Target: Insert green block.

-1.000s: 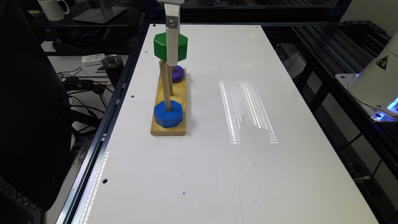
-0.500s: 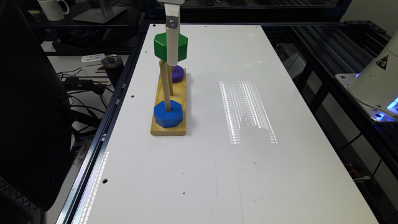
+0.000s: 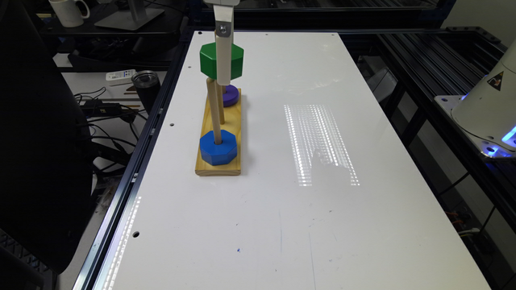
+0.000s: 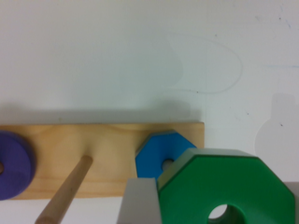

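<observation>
The gripper (image 3: 223,60) squeezes the green block (image 3: 221,60) up high (above the 3 pegs) so its hole can drop onto the bare middle peg (image 4: 64,192).

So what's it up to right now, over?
Gripper shut on green block, held high above the wooden base. Not yet on the bare peg. Blue block and purple disc already on theirs.

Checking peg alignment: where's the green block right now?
In the exterior view the green block is held aloft by the gripper, above the wooden base, over the pegs between the purple disc and blue block.
</observation>
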Controlling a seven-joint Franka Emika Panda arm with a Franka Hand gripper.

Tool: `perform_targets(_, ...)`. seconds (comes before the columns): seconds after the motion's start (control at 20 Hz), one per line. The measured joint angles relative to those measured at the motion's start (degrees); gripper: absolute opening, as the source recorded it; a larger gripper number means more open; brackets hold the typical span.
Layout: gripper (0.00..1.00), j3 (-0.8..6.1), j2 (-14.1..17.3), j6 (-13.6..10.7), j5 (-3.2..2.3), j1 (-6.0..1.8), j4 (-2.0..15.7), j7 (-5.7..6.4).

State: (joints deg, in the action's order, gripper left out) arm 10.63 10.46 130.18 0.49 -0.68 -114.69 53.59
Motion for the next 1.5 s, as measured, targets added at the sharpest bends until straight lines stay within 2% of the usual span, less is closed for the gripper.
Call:
perform_targets(1.1,0.00,-0.01,1.57,2.23,0.00,-0.18,0.09,-0.11)
perform_targets(1.5,0.00,-0.03,2.45,3.09,0.00,-0.42,1.06,-0.34)
